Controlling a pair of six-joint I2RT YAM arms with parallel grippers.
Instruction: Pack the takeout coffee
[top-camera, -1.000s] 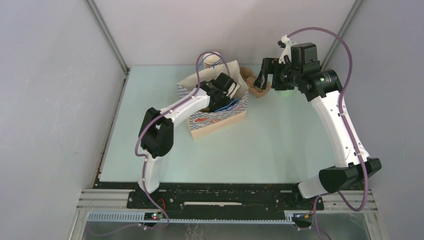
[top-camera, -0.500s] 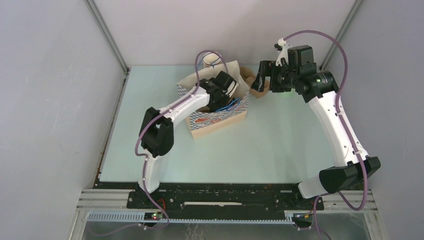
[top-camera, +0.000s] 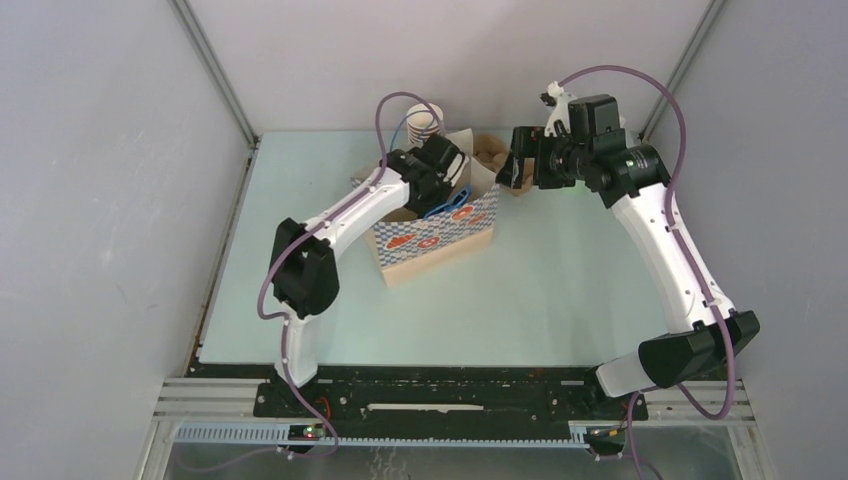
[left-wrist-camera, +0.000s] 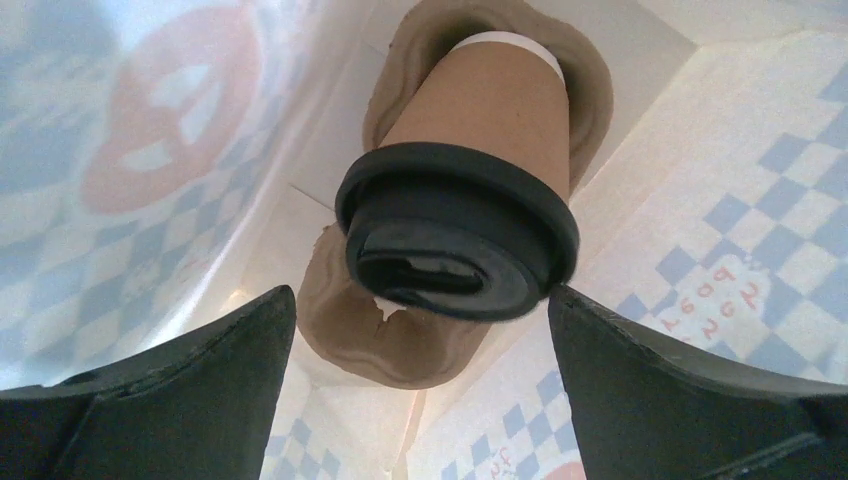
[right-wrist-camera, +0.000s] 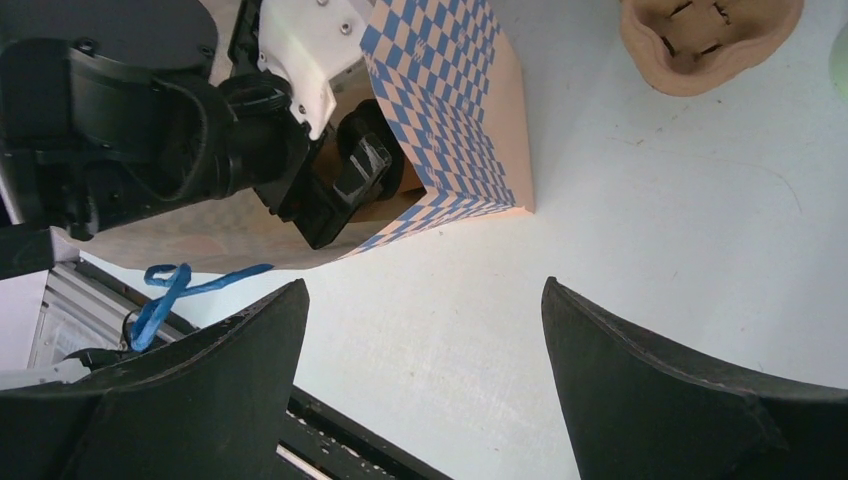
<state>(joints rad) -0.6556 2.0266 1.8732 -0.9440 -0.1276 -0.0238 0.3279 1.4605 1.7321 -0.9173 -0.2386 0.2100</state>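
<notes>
In the left wrist view the takeout coffee (left-wrist-camera: 480, 120), a brown kraft cup with a black lid (left-wrist-camera: 455, 245), sits in a brown pulp holder (left-wrist-camera: 400, 345) inside the blue-checked paper bag (left-wrist-camera: 730, 250). My left gripper (left-wrist-camera: 420, 300) is open, a finger on either side of the lid, gripping nothing. From above, the left gripper (top-camera: 445, 180) reaches into the bag (top-camera: 440, 235) and hides the cup. My right gripper (top-camera: 515, 165) hovers open and empty to the right of the bag; its own view (right-wrist-camera: 425, 300) takes in the table, the bag and my left gripper.
A second pulp cup tray (top-camera: 488, 150) (right-wrist-camera: 710, 40) lies behind the bag, by the right gripper. A stack of paper cups (top-camera: 424, 122) stands at the back. The bag's blue handle (right-wrist-camera: 170, 290) hangs out. A pale green cup (right-wrist-camera: 843, 60) shows at the frame edge.
My left gripper opened wider and moved up, which shifted the bag a little. The right gripper moved slightly left toward the bag.
</notes>
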